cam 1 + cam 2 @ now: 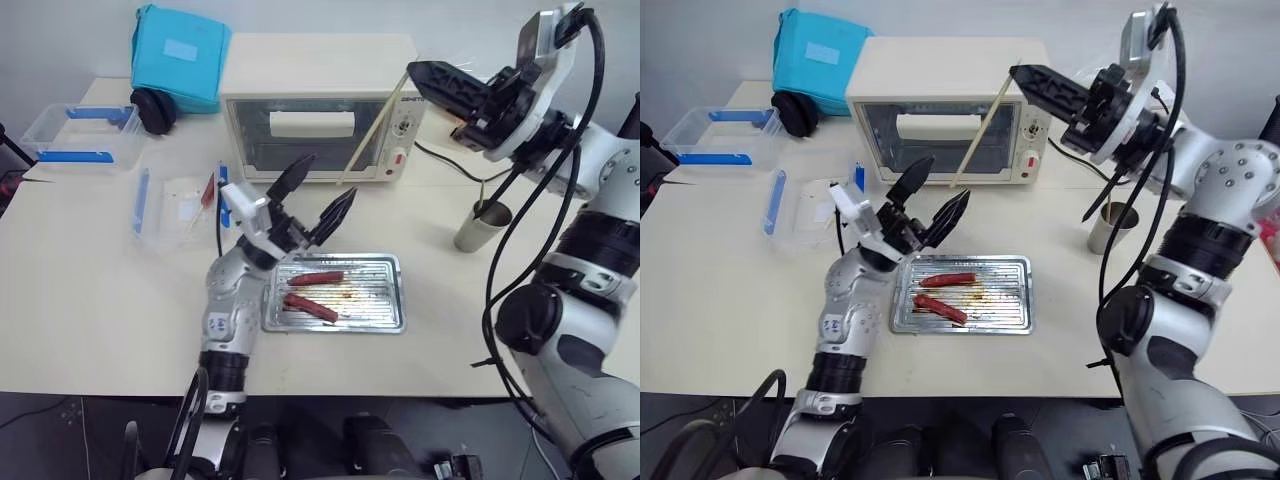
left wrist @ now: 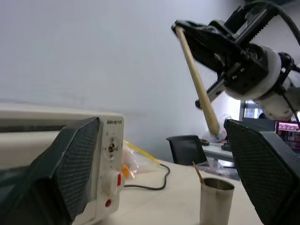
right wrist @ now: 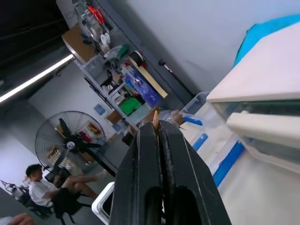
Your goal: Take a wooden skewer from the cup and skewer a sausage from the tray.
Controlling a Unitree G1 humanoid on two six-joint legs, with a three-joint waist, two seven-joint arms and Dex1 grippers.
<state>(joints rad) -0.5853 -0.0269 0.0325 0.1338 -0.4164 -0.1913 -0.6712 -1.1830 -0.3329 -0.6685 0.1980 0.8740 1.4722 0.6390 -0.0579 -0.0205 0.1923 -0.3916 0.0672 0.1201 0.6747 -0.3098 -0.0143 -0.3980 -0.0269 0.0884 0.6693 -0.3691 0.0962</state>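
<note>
My right gripper (image 1: 414, 72) is raised over the table's right side, pointing left, shut on the wooden skewer (image 1: 372, 133). The skewer slants down from its tips in front of the toaster oven. The stick's end pokes out between the closed fingers (image 3: 140, 154). Beside the tray (image 1: 378, 292), my left gripper (image 1: 328, 178) is raised and open, holding nothing, its tips just below the skewer's free end. Two sausages lie on the tray; the nearer, darker sausage (image 1: 310, 307) sits beside a lighter red one (image 1: 315, 278). The cup (image 1: 484, 226) stands to the right with another stick (image 2: 198, 171) in it.
A cream toaster oven (image 1: 318, 125) stands behind the tray, its cable trailing right. Clear plastic boxes with blue clips (image 1: 82, 133) and a loose lid (image 1: 175, 205) lie at the left. A teal bag (image 1: 180, 55) sits at the back left. A seated person (image 3: 40, 187) is far off.
</note>
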